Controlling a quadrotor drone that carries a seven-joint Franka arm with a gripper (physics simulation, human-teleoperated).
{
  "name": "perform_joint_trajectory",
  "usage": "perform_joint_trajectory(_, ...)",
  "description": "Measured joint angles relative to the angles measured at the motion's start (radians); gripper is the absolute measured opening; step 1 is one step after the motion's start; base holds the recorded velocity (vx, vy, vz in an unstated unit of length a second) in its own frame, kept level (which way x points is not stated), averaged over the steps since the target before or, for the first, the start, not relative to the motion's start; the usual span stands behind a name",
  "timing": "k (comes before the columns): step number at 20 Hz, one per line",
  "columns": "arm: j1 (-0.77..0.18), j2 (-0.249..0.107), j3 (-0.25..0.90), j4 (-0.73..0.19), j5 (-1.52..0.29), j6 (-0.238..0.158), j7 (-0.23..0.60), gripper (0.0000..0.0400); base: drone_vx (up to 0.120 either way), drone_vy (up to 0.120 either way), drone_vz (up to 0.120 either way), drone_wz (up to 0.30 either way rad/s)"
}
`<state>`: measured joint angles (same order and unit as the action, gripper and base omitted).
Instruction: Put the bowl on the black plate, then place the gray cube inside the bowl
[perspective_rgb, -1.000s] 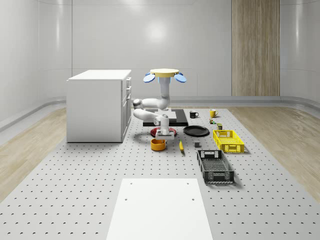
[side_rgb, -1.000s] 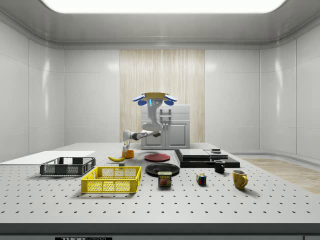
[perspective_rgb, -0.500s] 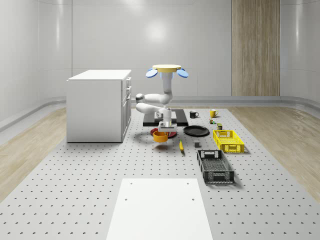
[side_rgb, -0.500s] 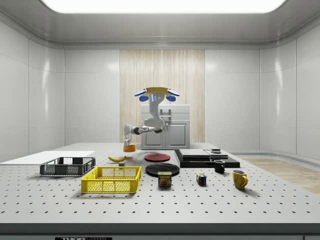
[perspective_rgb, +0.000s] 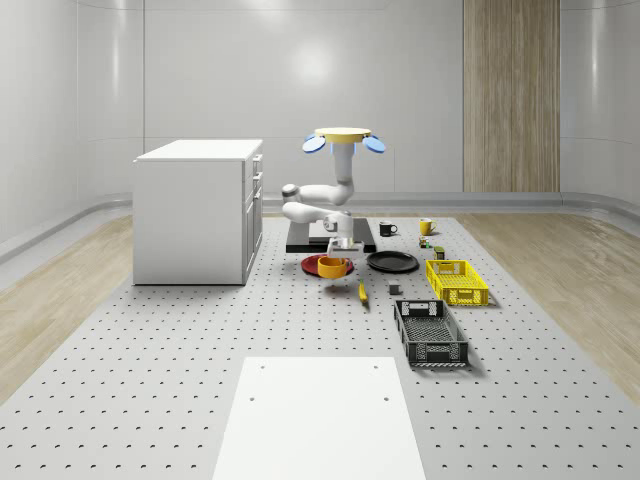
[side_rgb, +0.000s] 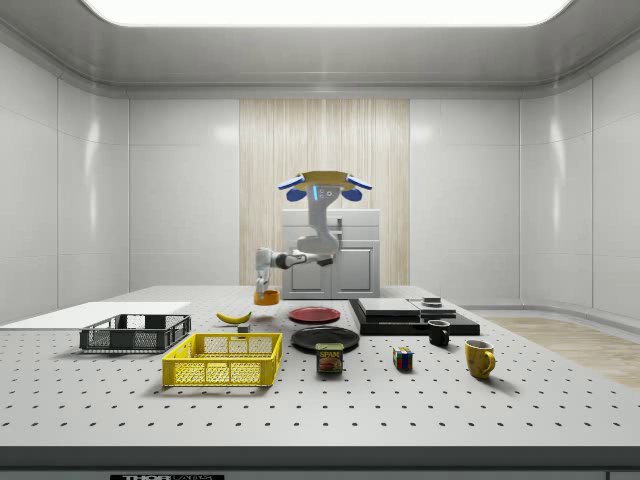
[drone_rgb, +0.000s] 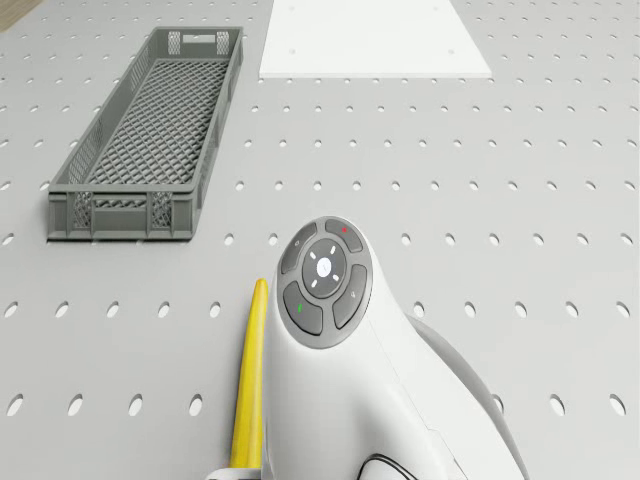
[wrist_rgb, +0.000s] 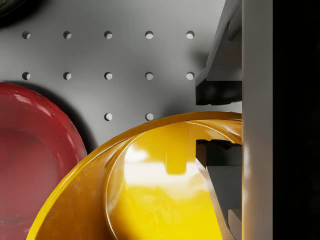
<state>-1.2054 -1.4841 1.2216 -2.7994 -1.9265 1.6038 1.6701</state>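
Bowl first: our glossy orange-yellow bowl (perspective_rgb: 333, 265) is up off the perforated grey table (perspective_rgb: 160, 360), hanging from our gripper (perspective_rgb: 341, 251), and in the wrist view we see the fingers clenched on its rim, one dark pad (wrist_rgb: 218, 92) outside the wall and one inside. We read it as upright, its shiny inside catching the light, its thick rim rounded. Below and beside it lies the flat red plate (perspective_rgb: 320, 264), and in the whole-scene view the round black plate (perspective_rgb: 392, 262) sits just to the right of that, well short of the yellow mesh basket (perspective_rgb: 457, 281). Our drone (perspective_rgb: 343, 138) hovers high above the red plate near the white cabinet (perspective_rgb: 197, 210), the arm folded down towards the bowl. Nearer the camera in that view, the yellow banana (perspective_rgb: 362, 291) and the small gray cube (perspective_rgb: 394, 290) lie on the table, the dark grey mesh crate (perspective_rgb: 429, 334) close in front of them. We have bare table between red plate and black plate.
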Motion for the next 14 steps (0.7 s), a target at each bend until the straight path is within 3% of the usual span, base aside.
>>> perform_joint_trajectory(14,-0.002,-0.006,0.001,0.0,0.003,0.005,0.002,0.01,-0.12,0.12,0.0,0.0)
